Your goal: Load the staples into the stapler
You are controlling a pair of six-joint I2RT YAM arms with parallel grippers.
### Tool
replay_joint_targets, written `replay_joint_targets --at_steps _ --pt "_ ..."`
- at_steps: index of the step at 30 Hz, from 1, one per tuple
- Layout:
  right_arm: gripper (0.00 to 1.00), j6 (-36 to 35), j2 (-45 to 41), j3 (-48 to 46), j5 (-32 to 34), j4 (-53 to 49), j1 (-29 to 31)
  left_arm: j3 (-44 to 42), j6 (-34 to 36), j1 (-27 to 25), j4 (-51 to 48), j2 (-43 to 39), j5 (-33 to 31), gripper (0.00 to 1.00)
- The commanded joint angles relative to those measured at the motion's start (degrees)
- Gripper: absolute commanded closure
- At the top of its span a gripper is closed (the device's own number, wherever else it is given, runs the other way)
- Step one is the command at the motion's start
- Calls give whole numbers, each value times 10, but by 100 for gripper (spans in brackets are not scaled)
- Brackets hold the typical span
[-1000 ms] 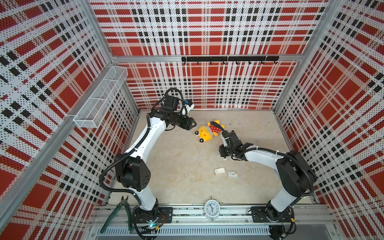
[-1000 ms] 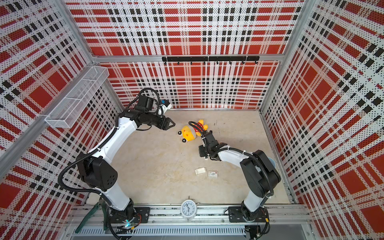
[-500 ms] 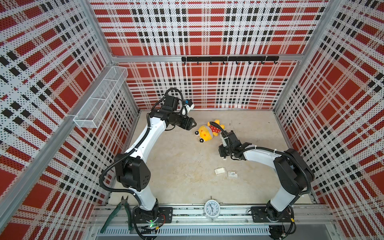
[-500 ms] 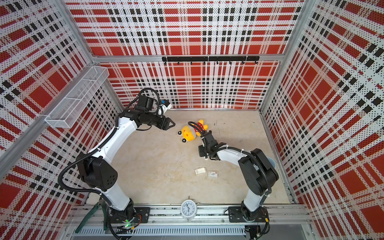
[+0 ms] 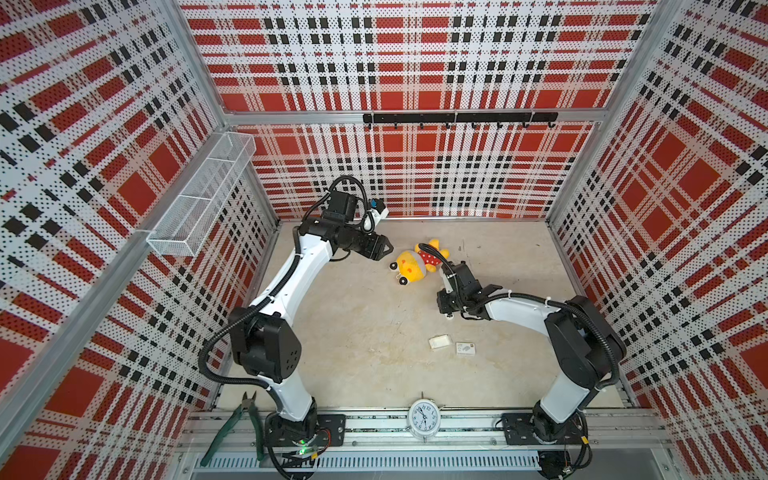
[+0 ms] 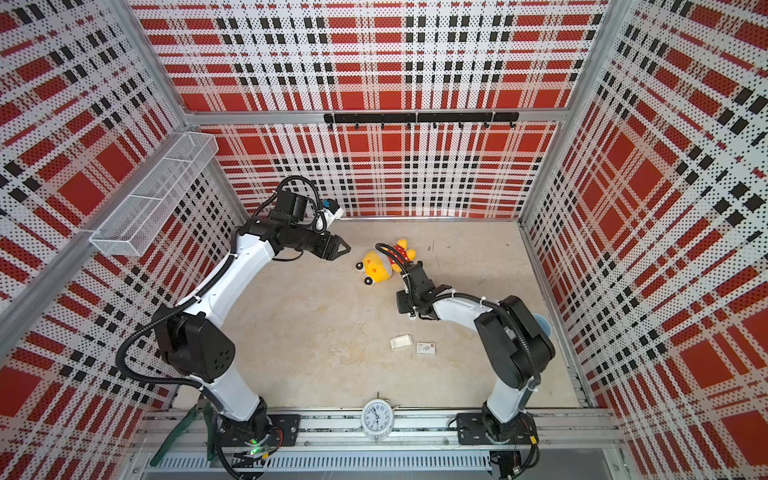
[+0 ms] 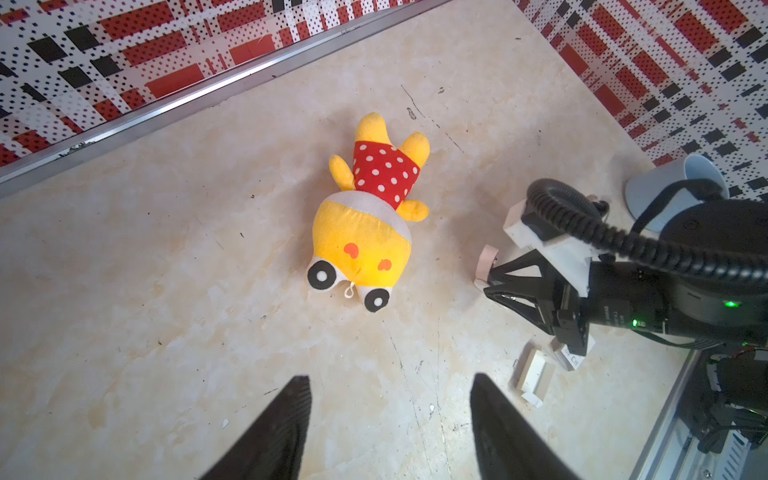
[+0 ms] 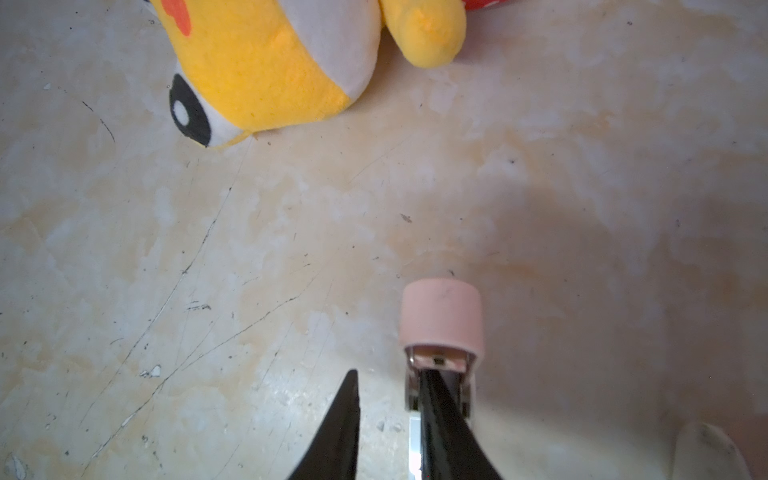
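The stapler point(image 8: 441, 322) is small and pink and lies on the floor with its metal channel showing. My right gripper point(image 8: 390, 374) points down at it with its jaws apart. One finger point(image 8: 440, 415) rests in the channel and only bare floor shows between the two. From the left wrist view the stapler's pink end point(image 7: 485, 259) stands just beyond the right gripper point(image 7: 487, 286). In both top views the right gripper point(image 5: 445, 309) point(image 6: 409, 308) covers the stapler. My left gripper point(image 5: 388, 249) point(image 7: 390, 380) hovers open and empty at the back left. No staples can be made out.
A yellow plush toy point(image 5: 417, 264) lies between the grippers. A white printed box point(image 5: 466, 348) and an open white tray point(image 5: 439, 341) lie nearer the front. A pale cup point(image 7: 665, 187) stands by the right wall. A clock point(image 5: 423, 417) and green pliers point(image 5: 245, 419) rest on the front rail.
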Motion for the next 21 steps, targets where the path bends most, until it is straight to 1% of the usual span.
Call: replay_joint_targets --at_steps 1,10,21 --pt "71 -6 10 -2 2 20 -1 6 4 -4 -4 -16 -2 35" --pt "72 -7 16 -5 2 17 -1 5 4 -4 -3 -18 -3 35" --pt "72 -6 1 -20 0 10 -1 4 4 -4 -3 -17 -1 36"
